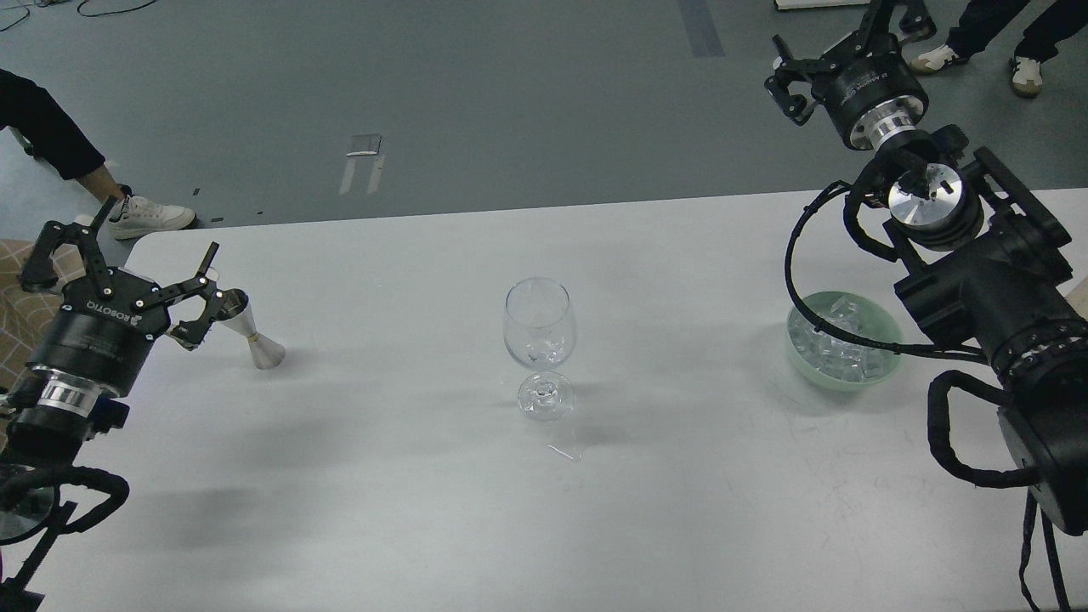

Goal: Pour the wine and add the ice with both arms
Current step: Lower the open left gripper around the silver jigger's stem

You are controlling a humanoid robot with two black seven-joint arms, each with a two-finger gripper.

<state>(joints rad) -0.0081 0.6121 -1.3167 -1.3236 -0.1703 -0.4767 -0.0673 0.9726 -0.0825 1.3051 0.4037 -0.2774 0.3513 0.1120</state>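
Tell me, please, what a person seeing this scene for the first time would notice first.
Probably the clear wine glass standing alone at the middle of the white table. Next, the two black arms at either side: the left claw open beside a tilted steel jigger, and the right claw raised beyond the table's far edge, well behind the green bowl of ice.

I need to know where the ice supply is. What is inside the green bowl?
The green bowl holds a heap of clear ice. A black cable and the right arm cover its right rim.

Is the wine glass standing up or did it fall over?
Standing up. The glass rests on its round foot in the middle of the table, bowl on top.
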